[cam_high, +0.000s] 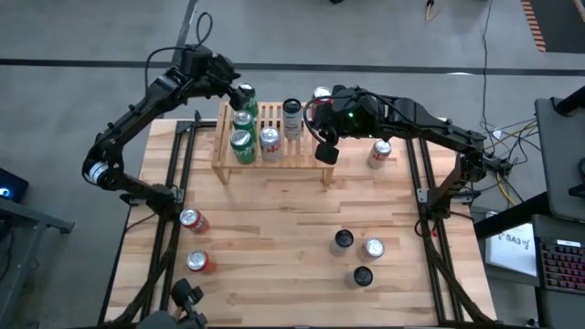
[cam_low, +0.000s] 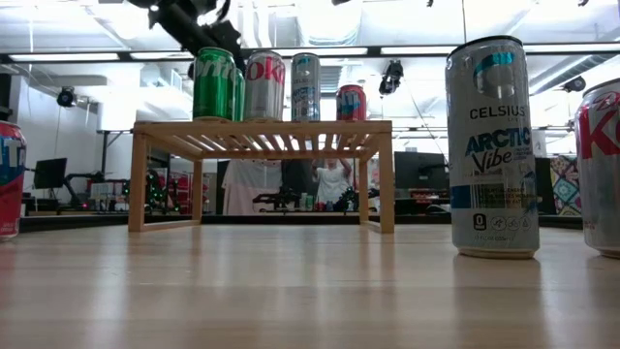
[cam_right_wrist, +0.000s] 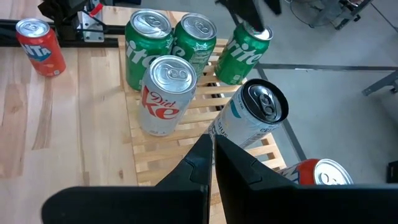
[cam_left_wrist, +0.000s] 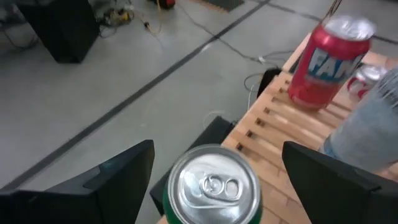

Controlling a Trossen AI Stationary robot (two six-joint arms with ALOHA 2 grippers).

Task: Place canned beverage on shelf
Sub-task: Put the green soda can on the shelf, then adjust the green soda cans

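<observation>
Six cans on the shelf [cam_high: 274, 153] — left gripper [cam_left_wrist: 214, 171] fingers spread around a green can [cam_left_wrist: 213, 186], seemingly released; right gripper [cam_right_wrist: 211, 155] clenched empty — several cans wait on the worktop [cam_high: 274, 238].

Plank table [cam_high: 274, 228], shelf [cam_high: 302, 151], scattered cans [cam_high: 373, 248]

A low light-wood shelf [cam_high: 274, 146] with a slatted top and short side legs is seen toward twelve o'clock on the table, slightly left of centre. Three green cans are stood upright on its nine o'clock side; the farthest green can [cam_high: 247, 97] is placed at the far left corner, its silver lid and pull tab being shown between spread fingers in the left wrist view [cam_left_wrist: 214, 186]. A silver Diet Coke can [cam_high: 271, 142] is set just beside the greens, and a tall pale slim can [cam_high: 292, 117] at its one o'clock.
</observation>
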